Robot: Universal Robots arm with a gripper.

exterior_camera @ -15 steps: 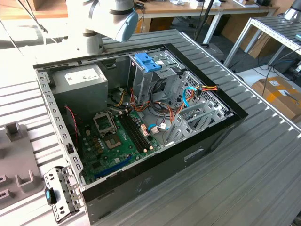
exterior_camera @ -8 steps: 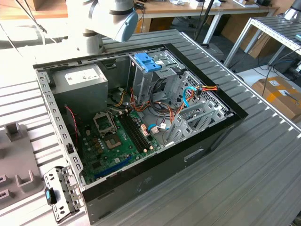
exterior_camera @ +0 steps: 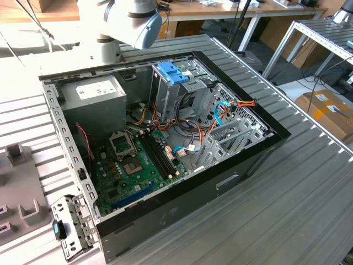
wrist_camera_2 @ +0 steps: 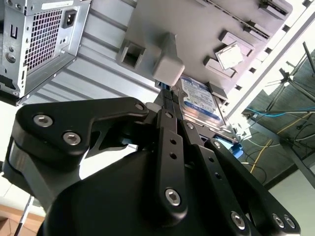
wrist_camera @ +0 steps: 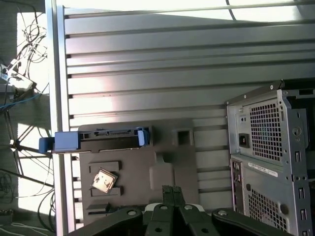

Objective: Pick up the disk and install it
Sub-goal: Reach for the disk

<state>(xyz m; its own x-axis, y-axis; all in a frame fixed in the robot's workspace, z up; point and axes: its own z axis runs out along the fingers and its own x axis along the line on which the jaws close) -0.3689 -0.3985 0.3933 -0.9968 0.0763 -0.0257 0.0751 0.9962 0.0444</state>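
I judge this job barely begun. The disk [wrist_camera: 110,139] lies along one edge of the grey fixture tray [wrist_camera: 123,157], not yet lifted and nowhere near installed. My gripper [wrist_camera: 171,188] hangs over that tray, short of the disk, fingers pressed together and pinching nothing. The second wrist view gives me the disk's labelled face, while the first wrist view gives its blue rails and the computer case [wrist_camera: 266,162] beside the tray. The exterior view shows the case's open interior, with a bare blue bracket [exterior_camera: 172,72] atop the drive cage [exterior_camera: 176,94].
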